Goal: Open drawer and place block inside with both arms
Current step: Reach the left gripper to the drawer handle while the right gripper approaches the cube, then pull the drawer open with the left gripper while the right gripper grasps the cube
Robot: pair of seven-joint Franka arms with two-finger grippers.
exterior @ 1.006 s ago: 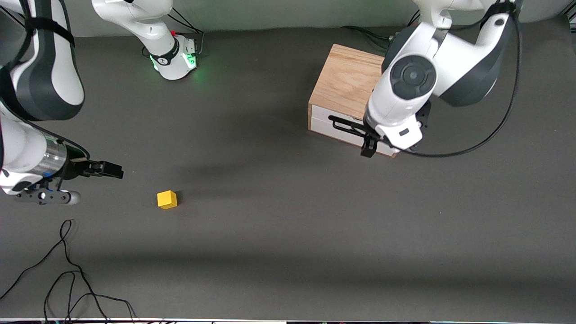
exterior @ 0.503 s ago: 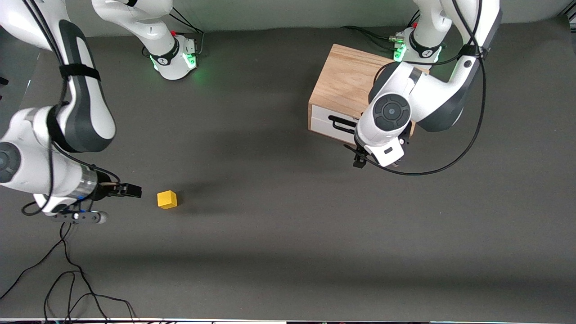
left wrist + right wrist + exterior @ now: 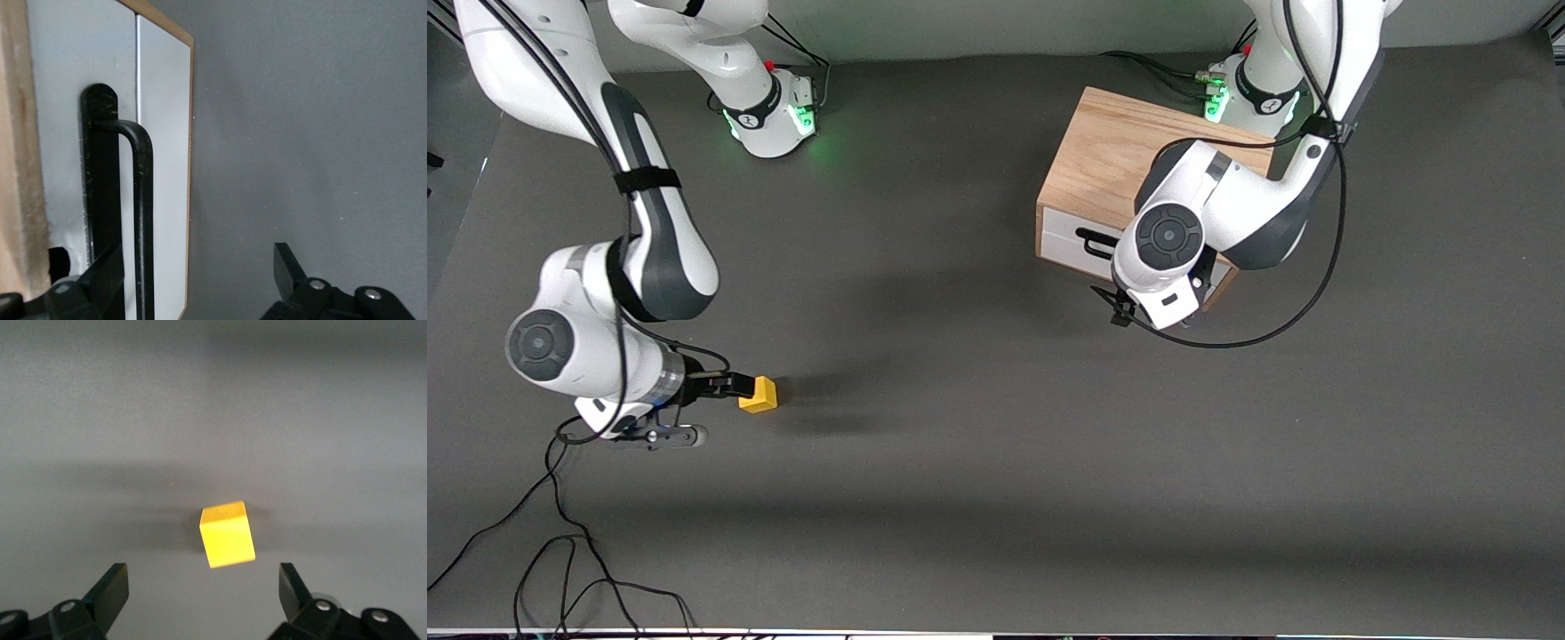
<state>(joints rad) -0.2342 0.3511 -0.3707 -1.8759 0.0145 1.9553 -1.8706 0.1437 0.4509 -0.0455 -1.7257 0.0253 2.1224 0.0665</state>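
While the tabletop (image 3: 978,462) lies dark grey under both arms, we see the box (image 3: 1107,160) at the left arm's end with its drawer (image 3: 1072,242) shut. Our left claw (image 3: 193,280) hangs spread just in front of the drawer's handle (image 3: 141,200), one finger beside the bar. Our right claw (image 3: 203,590) gapes wide, well above the block (image 3: 227,534), which sits on the tabletop toward the right arm's end.

Right gripper (image 3: 734,386) hangs well above the table on a bent arm, fingers spread wide. Left gripper (image 3: 1119,313) points downward from a folded arm, fingers likewise spread apart.
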